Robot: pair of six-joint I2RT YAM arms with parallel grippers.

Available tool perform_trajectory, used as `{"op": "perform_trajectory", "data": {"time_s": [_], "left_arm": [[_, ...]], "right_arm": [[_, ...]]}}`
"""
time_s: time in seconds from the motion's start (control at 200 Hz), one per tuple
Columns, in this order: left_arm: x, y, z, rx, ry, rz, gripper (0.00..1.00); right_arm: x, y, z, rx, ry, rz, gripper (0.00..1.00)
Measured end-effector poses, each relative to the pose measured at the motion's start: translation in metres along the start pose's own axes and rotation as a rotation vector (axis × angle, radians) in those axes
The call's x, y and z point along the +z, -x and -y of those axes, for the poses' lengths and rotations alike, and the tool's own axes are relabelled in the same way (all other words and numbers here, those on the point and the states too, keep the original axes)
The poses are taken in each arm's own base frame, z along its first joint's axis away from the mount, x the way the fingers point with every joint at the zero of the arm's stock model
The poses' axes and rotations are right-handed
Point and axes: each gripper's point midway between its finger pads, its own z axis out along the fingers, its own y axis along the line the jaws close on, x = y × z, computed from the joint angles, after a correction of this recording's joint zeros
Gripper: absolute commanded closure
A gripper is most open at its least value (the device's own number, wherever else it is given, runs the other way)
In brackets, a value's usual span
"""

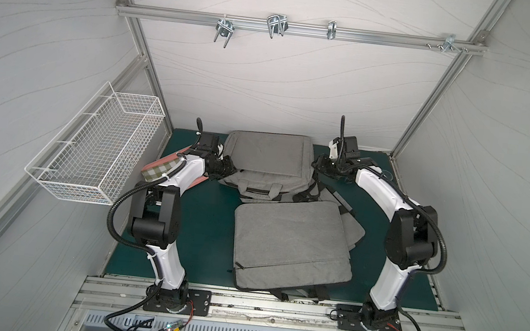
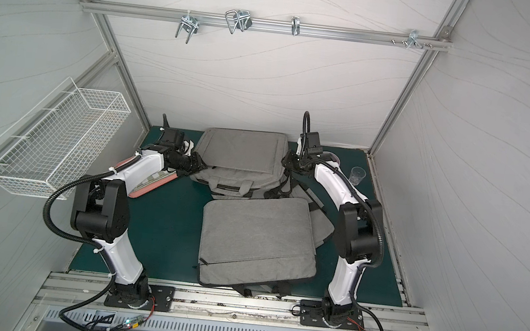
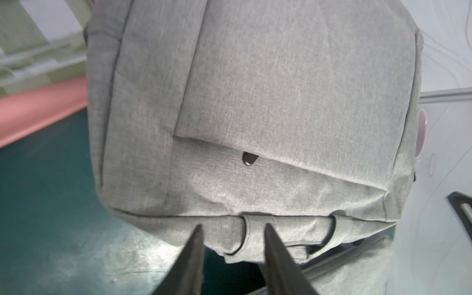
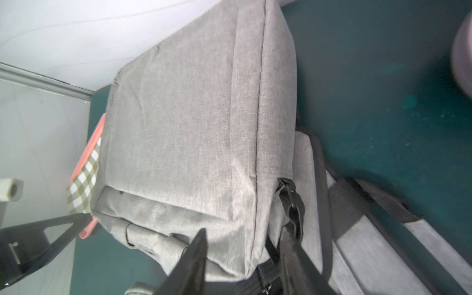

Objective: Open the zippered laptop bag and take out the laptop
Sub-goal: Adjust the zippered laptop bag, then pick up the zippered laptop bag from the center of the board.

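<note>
Green bench [image 1: 201, 234], grey laptop bag [image 1: 268, 153] at the back
Left claw [image 3: 232, 228], right claw [image 4: 244, 228] parted, empty, at its ends; closing on loose fabric would only drag it.

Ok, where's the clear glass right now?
In a top view, the clear glass stands upright on the green mat at the far right, just outside the right arm and well right of the rear grey bag.

The left arm [image 1: 190, 168] covered most of the checked cloth [image 1: 163, 165]. The wrist views cut off the far bag [image 3: 281, 89].
</note>
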Motion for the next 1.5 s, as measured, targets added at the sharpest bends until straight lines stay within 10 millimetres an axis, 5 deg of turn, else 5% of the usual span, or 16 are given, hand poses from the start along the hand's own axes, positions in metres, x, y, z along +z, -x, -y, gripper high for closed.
{"op": "perform_trajectory", "data": {"time_s": [0.23, 0.385, 0.545, 0.72, 1.115, 1.5], "left_arm": [[-0.017, -0.009, 0.04, 0.171, -0.047, 0.034, 0.4], [-0.01, -0.034, 0.08, 0.332, -0.101, 0.011, 0.36], [-0.002, -0.061, 0.126, 0.524, -0.185, 0.007, 0.34], [0.017, -0.088, 0.162, 0.764, -0.26, 0.016, 0.32], [0.079, -0.111, 0.142, 1.115, -0.202, -0.047, 0.31], [0.092, -0.104, 0.156, 1.282, -0.165, 0.001, 0.3]], "right_arm": [[-0.031, -0.026, 0.013, -0.101, -0.016, -0.021, 0.31], [-0.044, -0.05, 0.046, -0.099, -0.043, -0.07, 0.27], [-0.049, -0.063, 0.079, -0.07, -0.053, -0.125, 0.28], [-0.038, -0.068, 0.088, -0.126, -0.04, -0.181, 0.28], [0.008, -0.094, 0.116, -0.187, -0.057, -0.364, 0.24], [0.033, -0.087, 0.143, -0.337, -0.113, -0.441, 0.16]]}}
